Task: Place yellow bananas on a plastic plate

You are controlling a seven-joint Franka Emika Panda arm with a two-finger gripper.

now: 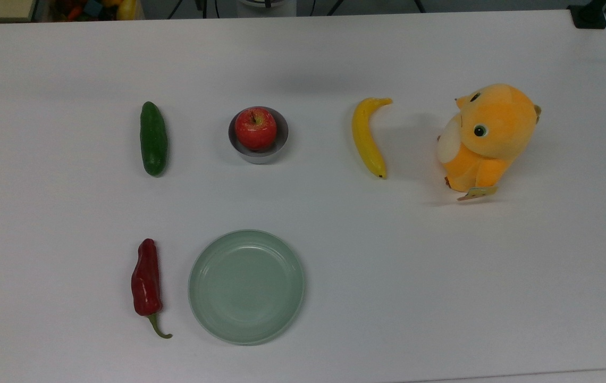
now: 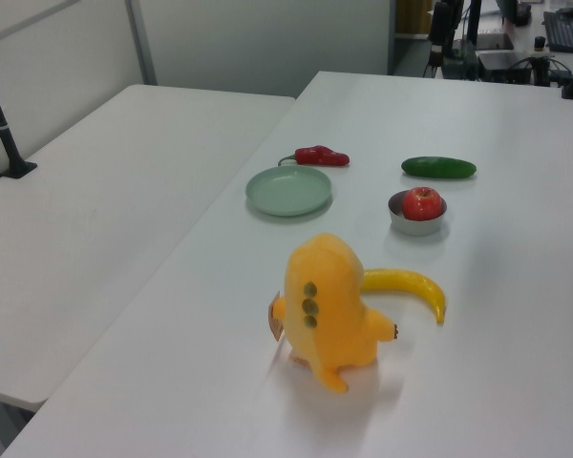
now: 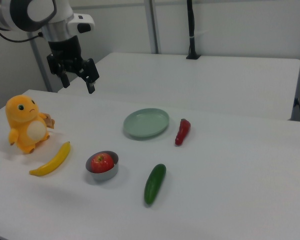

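Item one: my tool (image 3: pixel 78 80) is hanging in the air above the desk (image 1: pixel 441 276), its two black fingers spread wide and gripping nothing. In the right view it is hovering high over the desk's far left part, above and behind the orange plush toy (image 3: pixel 26 124).

Item two: the yellow bananas (image 1: pixel 368 136), a single curved fruit, are lying flat on the desk, untouched. In the top view the stem is pointing up and to the right, the dark tip down. The fruit is sitting between the small grey metal bowl (image 1: pixel 258 149) on the top view's left and the plush toy on the top view's right, apart from both. In the left view the toy is partly covering it; in the right view it is lying just below the toy.

Item three: the plastic plate (image 1: pixel 246 286), pale green and round, is resting on the desk with nothing in it. In the top view it is lying well apart from the bananas, lower and to the left, roughly below the bowl.

Item four: a red apple (image 1: pixel 255 127) is sitting inside the metal bowl.

Item five: a green cucumber (image 1: pixel 153 138) is lying to the top view's left of the bowl, lengthwise up and down.

Item six: a red pepper (image 1: pixel 146 279) with a green stem is lying just beside the plate on the top view's left, not touching it.
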